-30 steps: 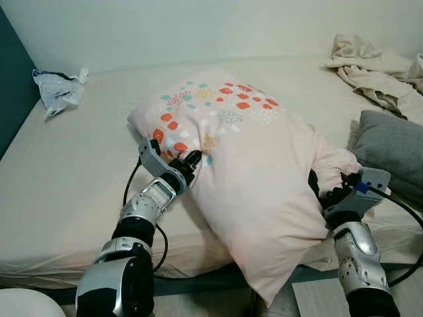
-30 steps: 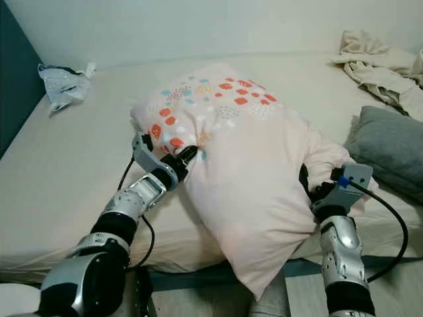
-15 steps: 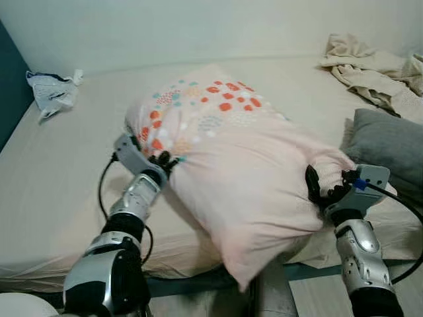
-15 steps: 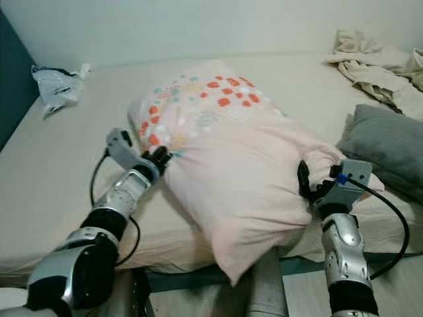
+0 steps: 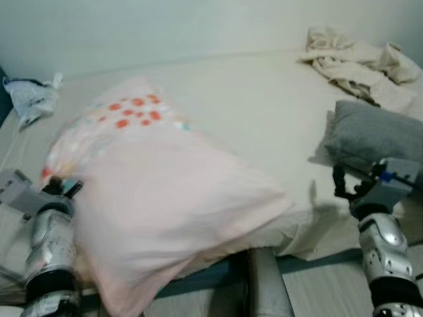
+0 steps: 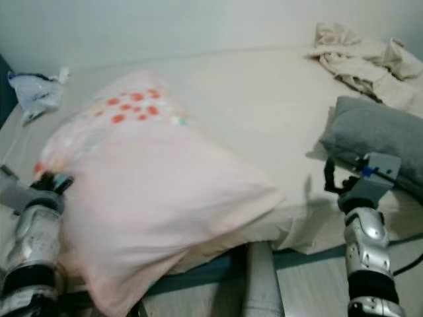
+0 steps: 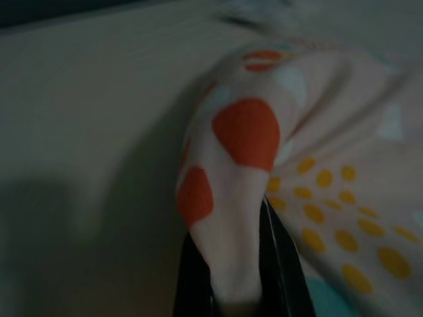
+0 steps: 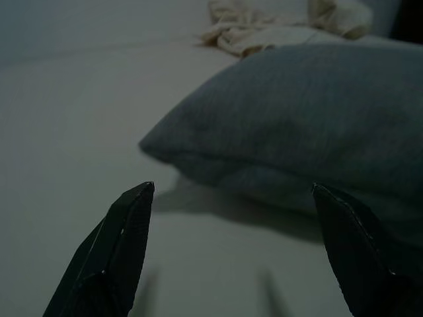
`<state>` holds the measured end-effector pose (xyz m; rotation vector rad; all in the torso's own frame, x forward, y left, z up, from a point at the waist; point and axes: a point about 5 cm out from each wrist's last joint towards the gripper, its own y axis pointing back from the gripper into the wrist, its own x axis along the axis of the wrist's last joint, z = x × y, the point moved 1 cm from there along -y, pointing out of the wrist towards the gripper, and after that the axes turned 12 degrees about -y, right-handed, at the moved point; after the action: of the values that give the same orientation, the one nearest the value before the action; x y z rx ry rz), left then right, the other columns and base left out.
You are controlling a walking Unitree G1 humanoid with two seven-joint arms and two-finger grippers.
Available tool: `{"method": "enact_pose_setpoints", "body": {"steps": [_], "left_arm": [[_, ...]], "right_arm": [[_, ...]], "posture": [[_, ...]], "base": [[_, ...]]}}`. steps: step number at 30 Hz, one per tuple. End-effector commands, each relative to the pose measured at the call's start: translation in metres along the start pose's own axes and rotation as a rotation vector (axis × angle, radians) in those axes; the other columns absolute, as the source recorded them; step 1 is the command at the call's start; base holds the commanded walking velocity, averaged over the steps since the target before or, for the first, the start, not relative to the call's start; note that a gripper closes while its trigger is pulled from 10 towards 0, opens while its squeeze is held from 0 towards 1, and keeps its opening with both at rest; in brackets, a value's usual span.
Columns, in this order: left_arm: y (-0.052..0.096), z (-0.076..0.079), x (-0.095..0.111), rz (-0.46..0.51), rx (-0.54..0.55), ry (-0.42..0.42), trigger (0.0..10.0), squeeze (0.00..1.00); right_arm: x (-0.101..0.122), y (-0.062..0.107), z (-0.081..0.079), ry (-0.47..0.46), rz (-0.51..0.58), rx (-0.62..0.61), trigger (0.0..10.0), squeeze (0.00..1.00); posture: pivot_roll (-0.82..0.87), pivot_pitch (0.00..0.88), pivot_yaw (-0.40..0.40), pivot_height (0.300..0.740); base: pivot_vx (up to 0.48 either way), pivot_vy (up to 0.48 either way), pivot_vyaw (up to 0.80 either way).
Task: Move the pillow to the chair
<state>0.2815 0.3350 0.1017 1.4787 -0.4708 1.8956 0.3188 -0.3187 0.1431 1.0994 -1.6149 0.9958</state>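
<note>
The pale pink pillow [image 5: 165, 198] with orange and teal dots hangs over the bed's front edge at the left, blurred. My left gripper [image 5: 63, 188] is at its left corner. In the left wrist view that gripper [image 7: 231, 251] is shut on a fold of the pillow's dotted cloth [image 7: 244, 132]. My right gripper [image 5: 344, 185] stands apart from the pillow at the right, near the bed's front edge. In the right wrist view its fingers [image 8: 125, 231] are spread wide with nothing between them, facing a grey pillow [image 8: 304, 125].
The cream mattress [image 5: 264, 112] stretches back to a pale wall. A grey pillow [image 5: 370, 132] lies at the right, crumpled beige cloth [image 5: 350, 59] at the back right, a crumpled bag [image 5: 26, 99] at the back left. A grey post [image 5: 264, 284] stands below the bed's edge.
The right gripper has let go of the pink pillow and opened. The pillow has swung left with the left gripper. The whole view has also shifted.
</note>
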Motion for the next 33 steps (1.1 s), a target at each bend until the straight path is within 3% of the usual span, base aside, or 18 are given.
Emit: {"method": "enact_pose_setpoints", "body": {"steps": [1, 4, 8, 9, 10, 11, 12, 13, 15, 18, 19, 20, 21, 22, 26, 31, 32, 33], "left_arm": [[0.001, -0.022, 0.017, 0.08, 0.129, -0.012, 0.0, 0.0], [0.015, -0.03, 0.002, 0.009, 0.209, -0.072, 0.0, 0.0], [0.03, -0.01, -0.022, -0.121, 0.15, -0.081, 0.0, 0.0], [0.04, 0.013, -0.037, -0.221, 0.059, -0.06, 0.0, 0.0], [0.04, 0.013, -0.037, -0.221, 0.059, -0.06, 0.0, 0.0], [0.052, 0.038, -0.048, -0.296, -0.02, -0.039, 0.0, 0.0], [0.073, 0.081, -0.061, -0.413, -0.103, 0.03, 0.0, 0.0], [0.073, 0.081, -0.061, -0.413, -0.103, 0.03, 0.0, 0.0], [0.083, 0.108, -0.064, -0.457, -0.139, 0.072, 0.0, 0.0], [0.085, 0.114, -0.063, -0.462, -0.146, 0.078, 0.0, 0.0], [0.09, 0.137, -0.059, -0.472, -0.177, 0.138, 0.0, 0.0], [0.09, 0.137, -0.059, -0.472, -0.177, 0.138, 0.0, 0.0], [0.096, 0.171, -0.048, -0.482, -0.244, 0.214, 0.0, 0.0], [0.098, 0.187, -0.042, -0.485, -0.278, 0.248, 0.0, 0.0], [0.098, 0.202, -0.031, -0.477, -0.321, 0.262, 0.0, 0.0], [0.087, 0.203, -0.025, -0.406, -0.381, 0.135, 0.2, 0.0], [0.085, 0.201, -0.024, -0.389, -0.392, 0.109, 10.0, 0.88], [0.085, 0.201, -0.024, -0.389, -0.392, 0.109, 10.0, 0.88]], "right_arm": [[-0.004, 0.001, 0.001, -0.004, -0.01, -0.008, 10.0, 0.0], [-0.007, -0.001, -0.003, -0.007, -0.021, 0.004, 10.0, 0.0], [-0.01, -0.004, -0.009, -0.011, -0.031, 0.021, 10.0, 0.0], [-0.011, -0.005, -0.013, -0.013, -0.035, 0.032, 10.0, 0.0], [-0.011, -0.005, -0.013, -0.013, -0.035, 0.032, 10.0, 0.0], [-0.011, -0.007, -0.015, -0.015, -0.038, 0.043, 10.0, 0.0], [-0.011, -0.01, -0.02, -0.021, -0.041, 0.059, 10.0, 0.0], [-0.011, -0.01, -0.02, -0.021, -0.041, 0.059, 10.0, 0.0], [-0.011, -0.012, -0.024, -0.03, -0.045, 0.075, 10.0, 0.0], [-0.012, -0.013, -0.025, -0.033, -0.046, 0.081, 10.0, 0.0], [-0.014, -0.013, -0.033, -0.048, -0.057, 0.113, 10.0, 0.0], [-0.014, -0.013, -0.033, -0.048, -0.057, 0.113, 10.0, 0.0], [-0.019, -0.013, -0.045, -0.071, -0.078, 0.166, 10.0, 0.0], [-0.022, -0.012, -0.052, -0.079, -0.091, 0.198, 10.0, 0.0], [-0.028, -0.01, -0.063, -0.083, -0.109, 0.251, 10.0, 0.0], [-0.034, -0.006, -0.073, -0.083, -0.125, 0.294, 10.0, 0.0], [-0.035, -0.005, -0.073, -0.083, -0.127, 0.296, 10.0, 0.0], [-0.035, -0.005, -0.073, -0.083, -0.127, 0.296, 10.0, 0.0]], "posture": [[0.01, 0.161, 0.013, 0.513], [0.02, 0.165, 0.002, 0.513], [0.02, 0.169, -0.005, 0.513], [0.02, 0.17, -0.009, 0.513], [0.02, 0.17, -0.009, 0.513], [0.02, 0.172, -0.009, 0.513], [0.02, 0.171, -0.009, 0.513], [0.02, 0.171, -0.009, 0.513], [0.01, 0.169, -0.006, 0.513], [0.01, 0.169, -0.006, 0.513], [0.01, 0.168, -0.004, 0.513], [0.01, 0.168, -0.004, 0.513], [0.01, 0.167, -0.001, 0.513], [0.01, 0.167, 0.0, 0.513], [0.01, 0.167, 0.0, 0.513], [0.01, 0.163, 0.009, 0.513], [0.01, 0.163, 0.009, 0.513], [0.01, 0.163, 0.009, 0.513]], "base": [[0.0, 0.0, 0.0], [0.0, 0.0, 0.0], [0.0, 0.0, 0.0], [0.0, 0.0, 0.0], [0.0, 0.0, 0.0], [0.0, 0.0, 0.0], [0.0, 0.0, 0.0], [0.0, 0.0, 0.0], [0.0, 0.0, 0.0], [0.0, 0.0, 0.0], [0.0, 0.0, 0.0], [0.0, 0.0, 0.0], [0.0, 0.0, 0.0], [0.0, 0.0, 0.0], [0.0, 0.0, 0.0], [0.0, 0.0, 0.0], [0.0, 0.0, 0.0], [0.0, 0.0, 0.0]]}}
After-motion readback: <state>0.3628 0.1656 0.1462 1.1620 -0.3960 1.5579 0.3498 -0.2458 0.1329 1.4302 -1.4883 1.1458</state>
